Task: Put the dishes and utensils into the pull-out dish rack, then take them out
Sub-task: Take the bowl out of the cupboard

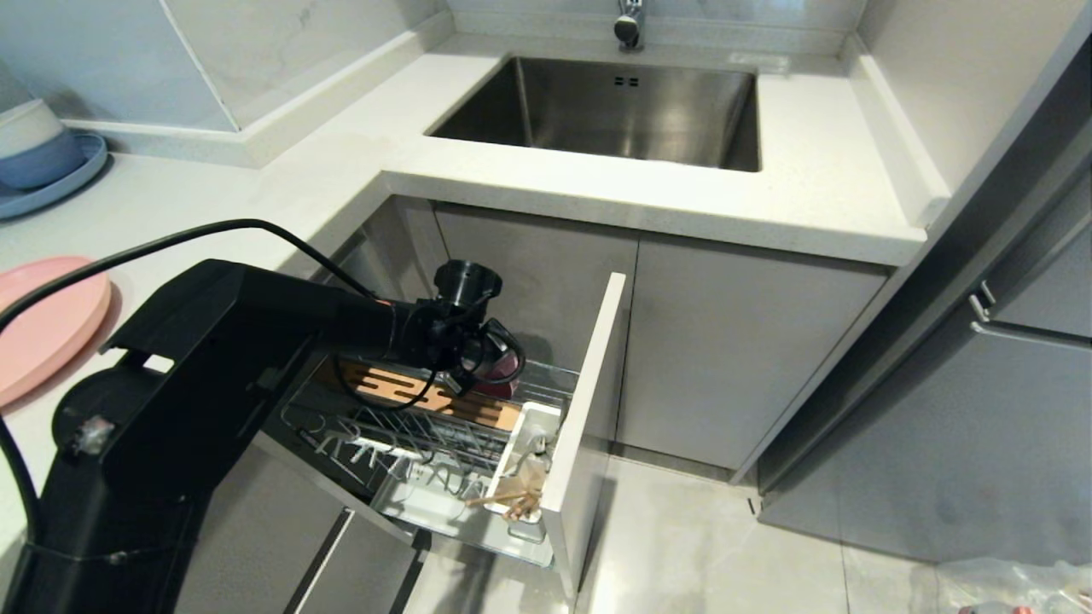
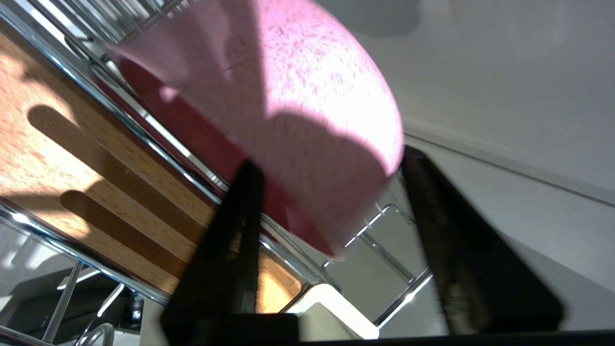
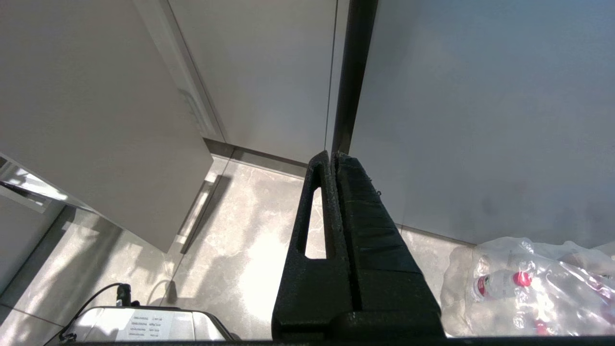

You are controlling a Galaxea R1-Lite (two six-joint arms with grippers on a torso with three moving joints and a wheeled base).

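The chopsticks (image 1: 505, 499) are lying in the white utensil cup (image 1: 531, 460) at the lower centre of the head view, at the near end of the pull-out rack (image 1: 426, 443). A fork cannot be made out there. Just above, at mid-frame, the left gripper (image 1: 488, 358) is reaching into the rack and straddling the rim of the pink bowl (image 2: 307, 120): in the left wrist view one finger (image 2: 230, 250) is sitting inside the bowl and the other outside it. The grip is not yet fully clenched. The bowl is resting tilted on the wire beside the slotted wooden strip (image 1: 426, 394), probably so it drains and leaves its rim open to a pinch. The drawer front (image 1: 589, 426) is standing close on the right, so clear room for lifting is upward and toward the left. The pink plate (image 1: 43, 328) is lying on the tabletop (image 1: 819, 170) at the left edge. The right gripper (image 3: 334, 158) is hanging clenched and empty over the floor.
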